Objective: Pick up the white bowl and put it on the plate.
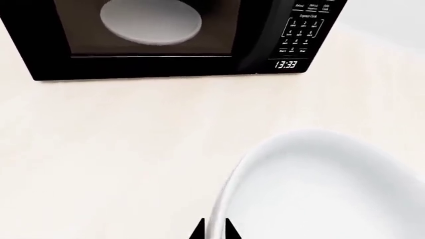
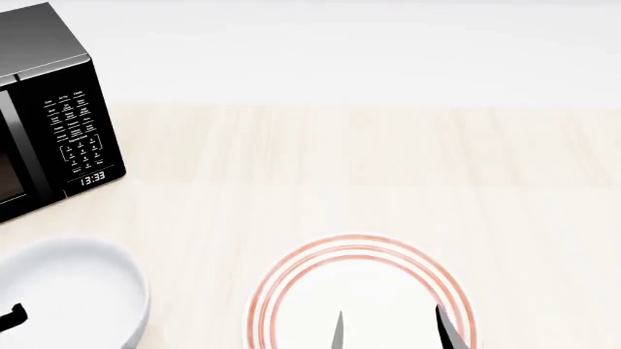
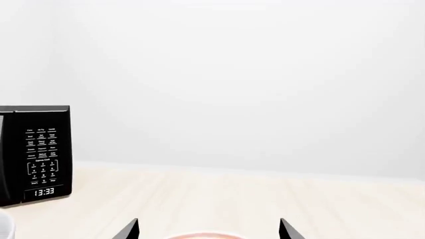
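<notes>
Pale wood-grain countertop runs back to a plain white wall. White bowl sits at the near left of the head view, close to the counter's near edge, well apart from the plate, with bare counter between them. Left gripper straddles the bowl's rim: the wrist view shows its two dark fingertips on either side of the wall, one inside and one outside, close against it; whether they press on it cannot be told. In the head view only a small dark part of this gripper shows at the bowl's left rim. Right gripper hangs over the plate with its jaws spread wide, its fingertips seen above the plate's near half, holding nothing. Black microwave stands at the far left, beyond the bowl, its clock reading 13:33 and a pale dish visible through its door. Open counter stretches to the right and rear of the plate.
</notes>
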Tool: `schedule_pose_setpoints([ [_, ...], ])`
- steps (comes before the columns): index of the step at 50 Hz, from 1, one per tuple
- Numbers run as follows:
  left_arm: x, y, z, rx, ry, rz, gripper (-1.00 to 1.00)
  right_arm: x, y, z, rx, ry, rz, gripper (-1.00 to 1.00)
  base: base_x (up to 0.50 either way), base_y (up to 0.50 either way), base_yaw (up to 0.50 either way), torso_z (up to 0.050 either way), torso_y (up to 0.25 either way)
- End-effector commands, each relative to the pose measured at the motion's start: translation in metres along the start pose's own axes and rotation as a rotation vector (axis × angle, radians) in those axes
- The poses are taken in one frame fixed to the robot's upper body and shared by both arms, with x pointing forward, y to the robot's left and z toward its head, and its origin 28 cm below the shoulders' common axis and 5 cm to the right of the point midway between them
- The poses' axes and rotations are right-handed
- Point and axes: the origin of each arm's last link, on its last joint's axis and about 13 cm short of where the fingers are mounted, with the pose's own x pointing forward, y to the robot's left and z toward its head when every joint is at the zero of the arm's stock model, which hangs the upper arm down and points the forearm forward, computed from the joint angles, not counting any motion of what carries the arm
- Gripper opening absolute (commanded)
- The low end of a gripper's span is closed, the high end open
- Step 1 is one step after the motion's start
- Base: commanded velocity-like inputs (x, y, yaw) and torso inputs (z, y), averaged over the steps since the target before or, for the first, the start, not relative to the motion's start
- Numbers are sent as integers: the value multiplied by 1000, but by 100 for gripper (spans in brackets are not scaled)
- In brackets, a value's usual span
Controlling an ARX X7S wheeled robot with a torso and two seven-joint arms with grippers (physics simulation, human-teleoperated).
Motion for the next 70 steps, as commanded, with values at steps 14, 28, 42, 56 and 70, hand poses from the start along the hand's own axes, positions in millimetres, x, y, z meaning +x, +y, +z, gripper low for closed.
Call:
schedule_pose_setpoints([
  [14,-20,-17,32,-80,-70,-77,-100,0,0,1,2,-1,2,100,0,0,0,0,0],
  [28,-23,-45,49,-138,-98,-180,-100,1,0,2,2,-3,2,100,0,0,0,0,1],
  [42,-10,-95,60,-145,-73,-337,-100,1,1,1,-4,-3,-2,100,0,0,0,0,1],
  [56,1,-136,62,-151,-35,-413,-100,0,0,0,-13,-5,-8,100,0,0,0,0,1],
  [70,-7,-171,56,-107,4,-511,-100,0,0,0,-15,-6,-7,100,0,0,0,0,1],
])
